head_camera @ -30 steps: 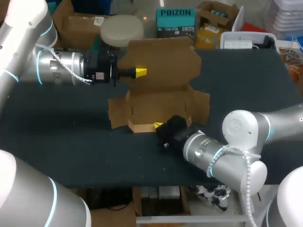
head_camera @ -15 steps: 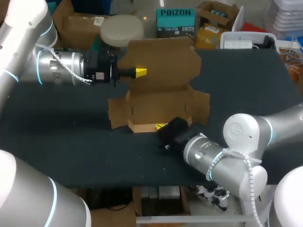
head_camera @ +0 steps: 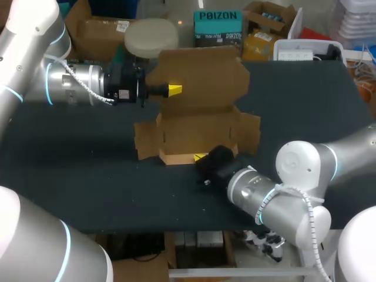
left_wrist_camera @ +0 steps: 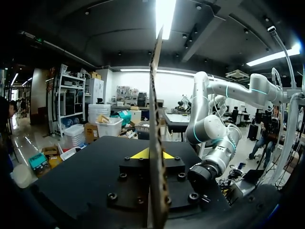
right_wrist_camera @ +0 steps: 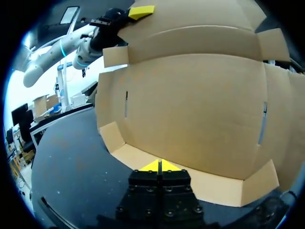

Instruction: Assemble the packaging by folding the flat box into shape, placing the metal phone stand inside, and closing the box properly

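Note:
A brown cardboard box (head_camera: pixel 200 126) lies half folded in the middle of the black table, its lid (head_camera: pixel 202 73) standing upright. My left gripper (head_camera: pixel 174 89) is shut on the lid's left edge. In the left wrist view the cardboard (left_wrist_camera: pixel 156 119) runs edge-on between the yellow tips of the left gripper (left_wrist_camera: pixel 153 154). My right gripper (head_camera: pixel 198 157) is shut, its tips against the low front flap (right_wrist_camera: pixel 205 185). Seen from the right wrist, the right gripper (right_wrist_camera: pixel 159 166) has its tips together at the flap's near edge, and the box's inside (right_wrist_camera: pixel 190 105) fills the space ahead. No phone stand shows.
The black table top (head_camera: pixel 76 170) stretches to both sides of the box. My right arm's bulky elbow (head_camera: pixel 299 176) hangs over the front right part of the table. Small side flaps (head_camera: pixel 144 141) stick out at the box's left and right.
My right arm has shifted slightly to the right along the front flap. The left arm and the lid have stayed where they were.

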Robot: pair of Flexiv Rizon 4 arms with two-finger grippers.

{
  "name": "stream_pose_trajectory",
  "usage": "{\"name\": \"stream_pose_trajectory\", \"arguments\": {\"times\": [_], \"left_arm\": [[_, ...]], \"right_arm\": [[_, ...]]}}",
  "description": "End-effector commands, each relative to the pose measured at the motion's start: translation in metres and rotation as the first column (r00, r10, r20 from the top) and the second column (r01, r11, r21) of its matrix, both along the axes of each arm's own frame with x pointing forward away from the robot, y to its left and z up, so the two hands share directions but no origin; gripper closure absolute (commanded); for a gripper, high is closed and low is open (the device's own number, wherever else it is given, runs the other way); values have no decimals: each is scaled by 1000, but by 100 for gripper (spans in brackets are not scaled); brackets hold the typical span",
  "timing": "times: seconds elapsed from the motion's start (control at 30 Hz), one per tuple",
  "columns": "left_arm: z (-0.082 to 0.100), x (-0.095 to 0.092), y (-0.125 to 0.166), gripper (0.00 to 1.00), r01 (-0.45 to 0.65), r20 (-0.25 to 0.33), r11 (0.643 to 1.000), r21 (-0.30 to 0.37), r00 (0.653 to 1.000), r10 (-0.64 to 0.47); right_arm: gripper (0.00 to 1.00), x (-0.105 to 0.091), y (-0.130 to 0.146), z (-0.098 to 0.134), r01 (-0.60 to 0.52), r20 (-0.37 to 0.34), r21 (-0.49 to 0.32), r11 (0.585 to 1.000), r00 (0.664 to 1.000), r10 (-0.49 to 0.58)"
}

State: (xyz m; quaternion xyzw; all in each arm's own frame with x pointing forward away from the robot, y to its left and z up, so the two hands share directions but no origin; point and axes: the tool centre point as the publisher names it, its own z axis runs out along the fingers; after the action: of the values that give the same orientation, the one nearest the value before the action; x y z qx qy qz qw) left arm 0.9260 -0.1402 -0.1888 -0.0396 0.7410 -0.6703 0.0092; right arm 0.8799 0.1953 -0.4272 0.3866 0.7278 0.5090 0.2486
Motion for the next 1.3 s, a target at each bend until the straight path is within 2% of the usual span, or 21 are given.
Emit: {"name": "stream_pose_trajectory", "arguments": {"times": [0.03,0.37,0.67,1.07,1.3], "left_arm": [[-1,1,0,100,3,0,1000,-1,1000,-3],[-1,1,0,100,3,0,1000,-1,1000,-3],[-7,-20,-2,100,1,-1,1000,23,1000,-1],[-16,-45,-3,100,28,-57,1000,4,998,-27],[-25,-48,-2,100,9,-121,1000,-18,993,-12]], "right_arm": [[100,0,0,-6,2,4,2,1000,1000,-2],[100,0,0,-6,2,4,2,1000,1000,-2],[100,0,0,-6,2,4,2,1000,1000,-2],[100,0,0,-6,2,4,2,1000,1000,-2],[100,0,0,-6,2,4,2,1000,1000,-2]]}}
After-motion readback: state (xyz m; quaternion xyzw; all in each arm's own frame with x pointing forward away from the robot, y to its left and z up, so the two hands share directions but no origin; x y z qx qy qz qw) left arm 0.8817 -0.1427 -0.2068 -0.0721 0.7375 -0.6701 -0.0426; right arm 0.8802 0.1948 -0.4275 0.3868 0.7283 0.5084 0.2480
